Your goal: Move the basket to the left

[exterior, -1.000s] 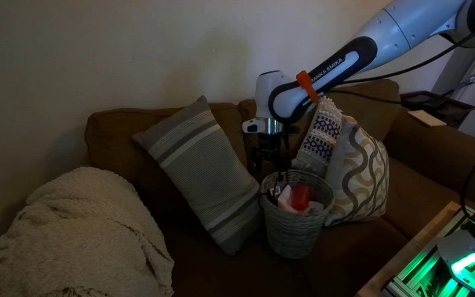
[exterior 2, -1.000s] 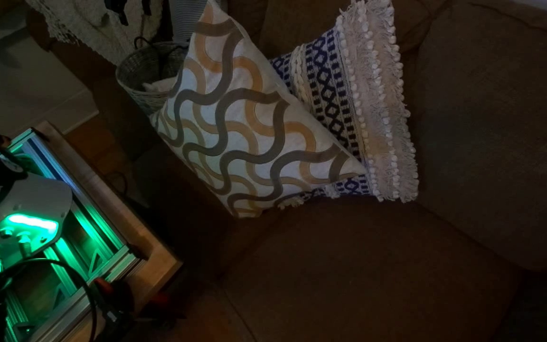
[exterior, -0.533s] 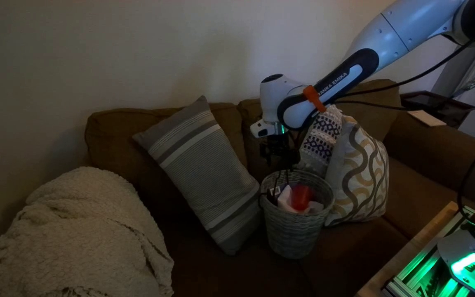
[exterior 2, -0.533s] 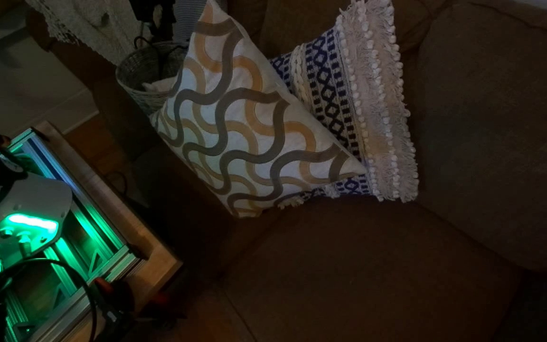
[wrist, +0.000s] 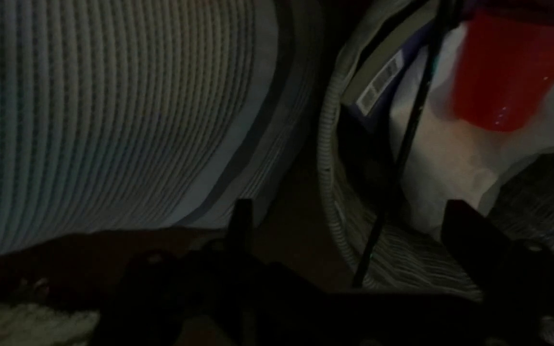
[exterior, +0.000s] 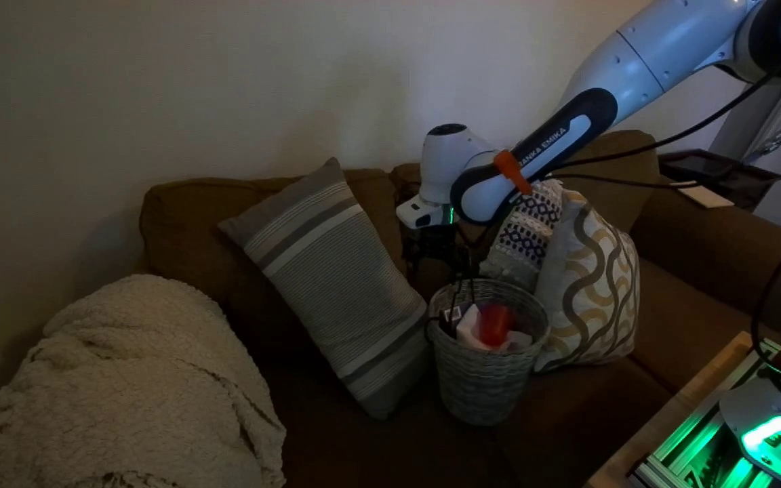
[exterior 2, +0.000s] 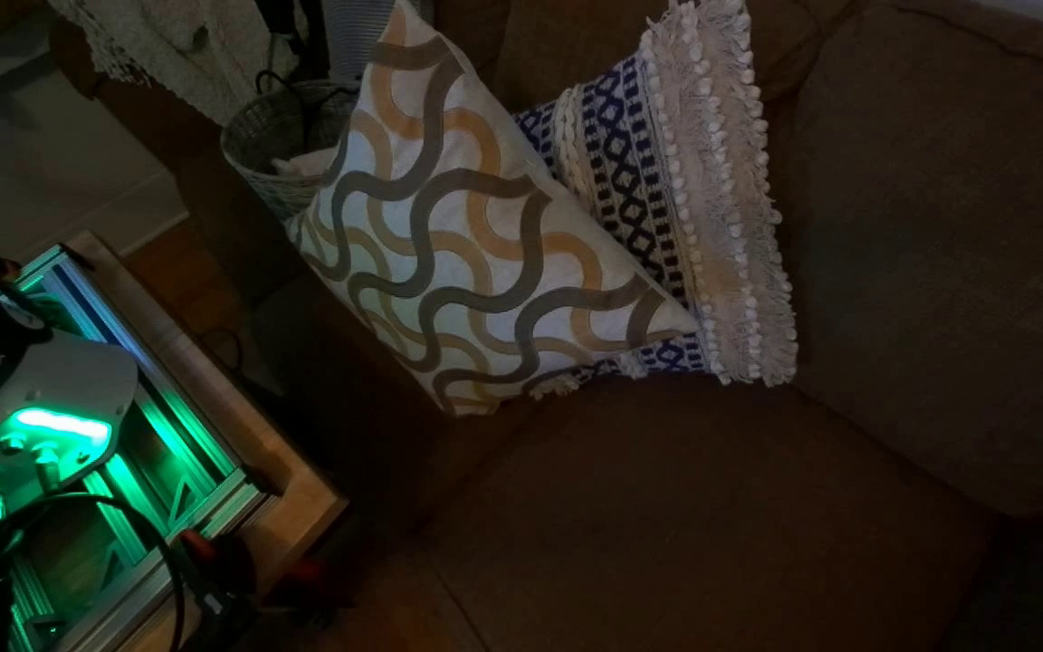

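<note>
Basket point(exterior: 484, 386), one. Pale grey-white wicker, bucket-shaped, round rim, thin black handle point(wrist: 414, 120). Upright, open-topped; contents showing inside: red item point(exterior: 497, 325), white crumpled material point(wrist: 450, 163). Stands just beside the lower end of the grey striped cushion point(exterior: 343, 291).

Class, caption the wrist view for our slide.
Open gripper framing the rim of the basket, a red item inside, striped cushion alongside.

Robotiq gripper point(wrist: 349, 206) nearer grey striped cushion point(exterior: 336, 291) than second ago, in both exterior views; orange strap point(exterior: 512, 172) on Panda forearm point(exterior: 567, 129) lower relative to cushion's top.
</note>
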